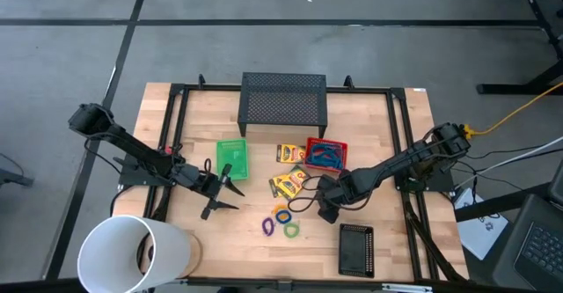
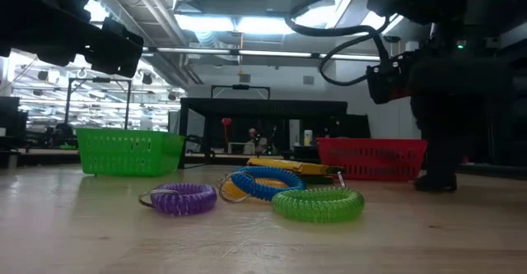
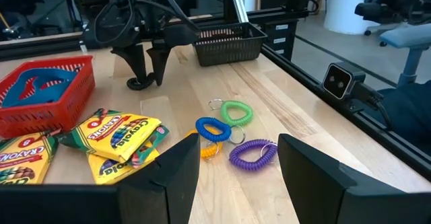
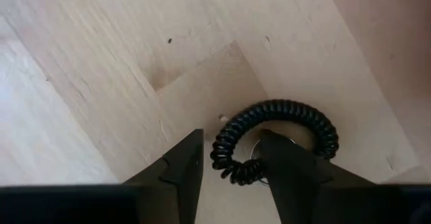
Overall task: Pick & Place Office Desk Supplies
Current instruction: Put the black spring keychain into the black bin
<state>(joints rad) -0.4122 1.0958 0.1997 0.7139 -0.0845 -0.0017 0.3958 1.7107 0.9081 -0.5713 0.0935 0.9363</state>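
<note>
A black coiled rubber-band ring [image 4: 276, 140] lies flat on the table. My right gripper [image 1: 327, 212] points down over it, open, with one side of the coil between its fingers. Purple [image 2: 183, 198], blue [image 2: 259, 183], green [image 2: 317, 204] and yellow [image 3: 210, 150] rings lie together near the table's front middle. Yellow crayon boxes [image 1: 288, 185] lie flat between the green mesh tray [image 1: 232, 158] and the red mesh tray [image 1: 315, 143], which holds a blue cord bundle [image 1: 325, 157]. My left gripper [image 1: 226, 201] waits open by the green tray, holding nothing. My right gripper comes from above with one finger [image 4: 286, 173] inside the black ring and the other [image 4: 178, 173] outside it, astride one arc of the coil [image 4: 229, 158]. A gap shows between coil and outer finger. Whether the inner finger touches the coil I cannot tell.
A black mesh shelf [image 1: 283, 99] stands at the far middle. A small black mesh tray [image 1: 356, 249] sits near the front right. A big white cylinder [image 1: 132, 253] lies at the front left corner. Black frame rails [image 1: 396, 135] run along the table's sides.
</note>
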